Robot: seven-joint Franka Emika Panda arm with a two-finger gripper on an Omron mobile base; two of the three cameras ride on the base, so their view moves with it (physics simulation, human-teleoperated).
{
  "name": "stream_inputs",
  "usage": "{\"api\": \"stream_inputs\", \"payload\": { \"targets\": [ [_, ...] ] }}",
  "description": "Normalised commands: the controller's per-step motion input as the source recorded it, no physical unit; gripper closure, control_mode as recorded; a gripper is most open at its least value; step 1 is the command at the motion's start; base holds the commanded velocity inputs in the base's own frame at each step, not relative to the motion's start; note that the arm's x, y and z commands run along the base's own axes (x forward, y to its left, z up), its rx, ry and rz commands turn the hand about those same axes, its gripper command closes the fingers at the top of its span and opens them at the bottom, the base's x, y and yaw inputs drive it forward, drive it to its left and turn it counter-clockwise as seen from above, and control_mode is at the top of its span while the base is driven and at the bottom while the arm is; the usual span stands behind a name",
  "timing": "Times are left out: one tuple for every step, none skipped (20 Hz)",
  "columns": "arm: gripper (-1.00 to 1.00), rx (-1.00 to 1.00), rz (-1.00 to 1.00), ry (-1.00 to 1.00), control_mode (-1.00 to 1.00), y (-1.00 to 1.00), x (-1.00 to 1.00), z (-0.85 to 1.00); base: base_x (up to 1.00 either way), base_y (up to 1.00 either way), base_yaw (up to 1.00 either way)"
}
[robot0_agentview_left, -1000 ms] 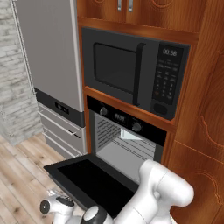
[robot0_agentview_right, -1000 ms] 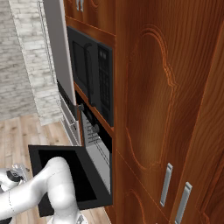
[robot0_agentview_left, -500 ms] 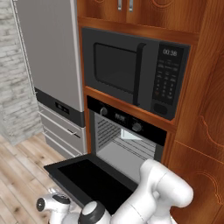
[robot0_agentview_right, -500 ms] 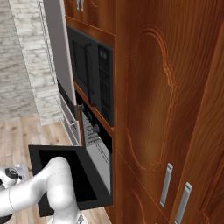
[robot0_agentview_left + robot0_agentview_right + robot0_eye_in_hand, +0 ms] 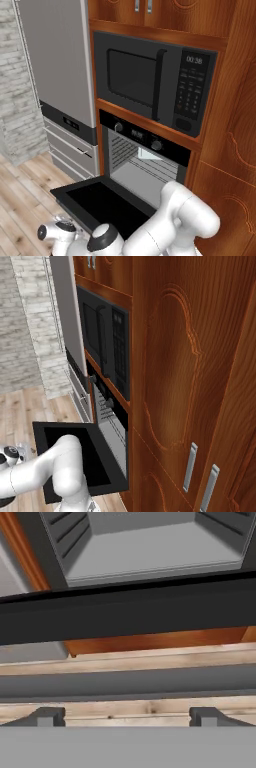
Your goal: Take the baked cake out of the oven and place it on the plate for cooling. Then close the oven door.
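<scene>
**Pincer spread wide below the dropped oven door**

One oven (image 5: 145, 160), its single oven door (image 5: 100, 205) folded flat. The pincer (image 5: 127, 716) sits low at the door's front edge, its two fingertips (image 5: 47, 716) set far apart and clasping nothing. Just above them runs one silver bar handle (image 5: 125, 682), then the door's dark edge, then the grey cavity beyond. On the oven's panel are two knobs (image 5: 118, 127); one microwave (image 5: 152, 85) sits higher still.

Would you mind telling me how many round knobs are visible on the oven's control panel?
2: one knob left of the small display on the oven, the other knob right of it.
</scene>
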Motion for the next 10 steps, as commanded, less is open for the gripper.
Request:
{"api": "stream_inputs", "payload": {
  "targets": [
    [-1.0, -0.13, -0.03, 0.0, -1.0, 0.39, 0.01, -0.52, 0.0, 0.0, 0.0],
    [-1.0, -0.11, -0.05, 0.0, -1.0, 0.28, 0.11, -0.5, 0.0, 0.0, 0.0],
    [-1.0, -0.1, -0.05, -0.02, -1.0, 0.14, 0.21, -0.51, 0.0, 0.0, 0.0],
    [-1.0, -0.09, -0.03, -0.03, -1.0, 0.06, 0.26, -0.53, 0.0, 0.0, 0.0],
    [-1.0, -0.09, -0.03, -0.04, -1.0, 0.0, 0.29, -0.59, 0.0, 0.0, 0.0],
    [-1.0, -0.12, -0.03, -0.03, -1.0, 0.01, 0.26, -0.64, 0.0, 0.0, 0.0],
    [-1.0, -0.13, -0.02, -0.02, -1.0, 0.03, 0.2, -0.71, 0.0, 0.0, 0.0],
    [-1.0, -0.15, -0.02, -0.02, -1.0, 0.04, 0.1, -0.79, 0.0, 0.0, 0.0],
    [-1.0, -0.16, -0.01, 0.0, -1.0, 0.08, 0.04, -0.8, 0.0, 0.0, 0.0],
    [-1.0, -0.18, -0.01, 0.0, -1.0, 0.19, 0.0, -0.86, 0.0, 0.0, 0.0]
  ]
}}
